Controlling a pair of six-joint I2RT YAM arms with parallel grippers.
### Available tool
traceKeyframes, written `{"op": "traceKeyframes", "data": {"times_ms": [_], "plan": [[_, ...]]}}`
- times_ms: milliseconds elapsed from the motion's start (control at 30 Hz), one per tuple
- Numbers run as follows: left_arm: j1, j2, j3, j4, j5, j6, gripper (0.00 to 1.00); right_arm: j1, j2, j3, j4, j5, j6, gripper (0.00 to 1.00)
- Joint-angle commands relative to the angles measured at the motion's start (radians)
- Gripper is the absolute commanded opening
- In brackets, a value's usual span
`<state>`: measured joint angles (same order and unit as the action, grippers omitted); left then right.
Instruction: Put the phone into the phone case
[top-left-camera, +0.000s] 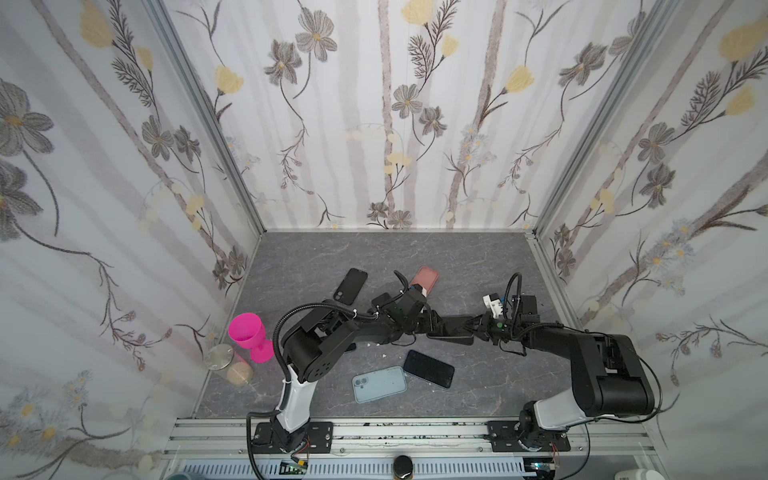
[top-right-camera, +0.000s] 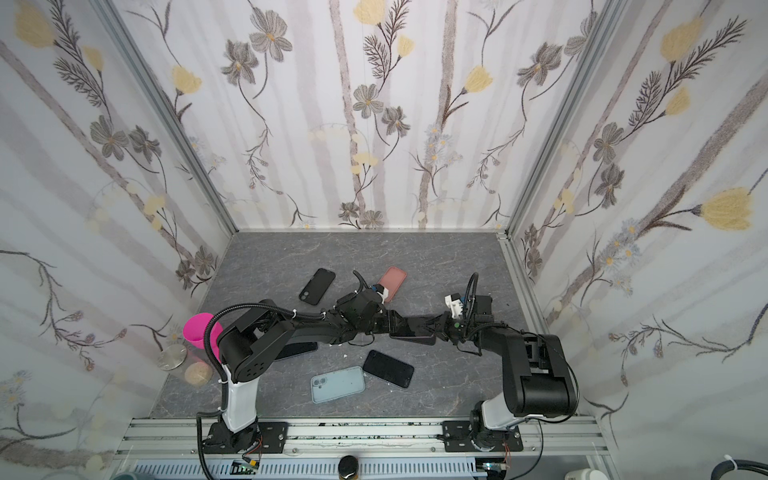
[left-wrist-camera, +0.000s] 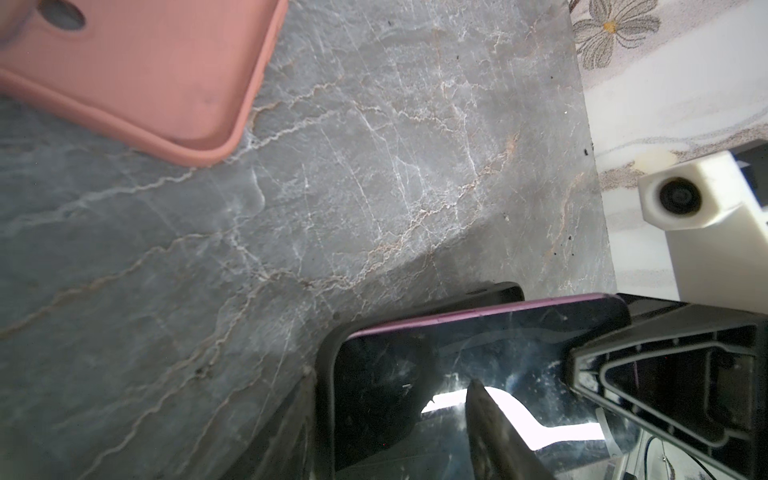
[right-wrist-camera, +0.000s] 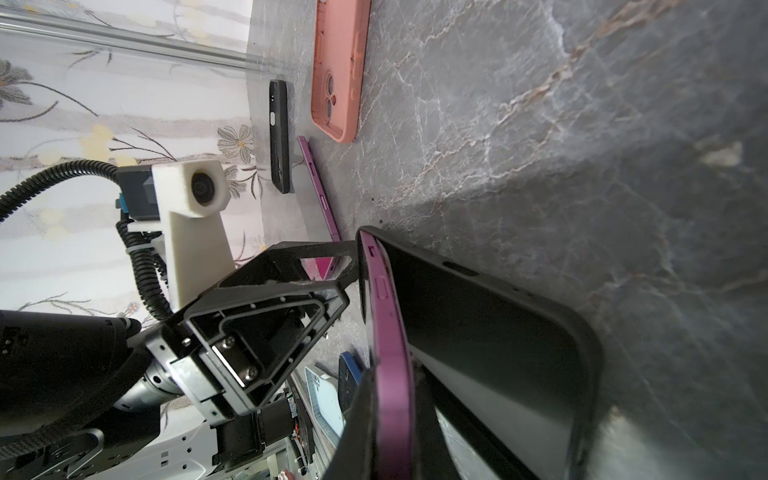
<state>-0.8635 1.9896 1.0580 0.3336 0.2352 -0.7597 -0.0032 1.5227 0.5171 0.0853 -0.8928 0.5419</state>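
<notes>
Phone (right-wrist-camera: 390, 332) pinched by right hand (top-left-camera: 477, 325), phone case (right-wrist-camera: 498, 324) at part-open left hand (right-wrist-camera: 347, 272), pink case (top-left-camera: 426, 277) nearby

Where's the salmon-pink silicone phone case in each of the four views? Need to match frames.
Top view: salmon-pink silicone phone case, far middle of the grey marble table.
Top view: same place.
Left wrist: close by, across bare marble from the purple-edged phone.
Right wrist: farther off, beyond that phone.
Landmark: the purple-edged phone, between the two arms in both top views.
</notes>
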Motion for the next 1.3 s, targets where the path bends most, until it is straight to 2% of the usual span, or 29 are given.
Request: {"op": "traceKeyframes", "data": {"times_ms": [0,267,500,900,1000,1267], "plan": [[-0.016,-0.009,-0.006,0.006,0.100,-0.013,0.56,0.005,0.011,-0.010,-0.129,0.235,-0.022,0.08],[-0.016,-0.027,-0.009,-0.023,0.070,0.006,0.56,0.005,-0.024,0.012,-0.199,0.285,-0.045,0.29],[-0.016,-0.039,-0.009,-0.037,0.060,0.016,0.55,0.006,-0.070,0.036,-0.265,0.315,-0.068,0.39],[-0.016,-0.047,-0.004,-0.096,0.039,0.049,0.55,0.008,-0.148,0.067,-0.374,0.400,-0.105,0.50],[-0.016,-0.038,0.007,-0.119,0.045,0.064,0.49,0.007,-0.167,0.065,-0.390,0.410,-0.104,0.51],[-0.019,-0.034,0.017,-0.146,0.048,0.080,0.48,0.007,-0.243,0.023,-0.404,0.466,-0.071,0.53]]}}
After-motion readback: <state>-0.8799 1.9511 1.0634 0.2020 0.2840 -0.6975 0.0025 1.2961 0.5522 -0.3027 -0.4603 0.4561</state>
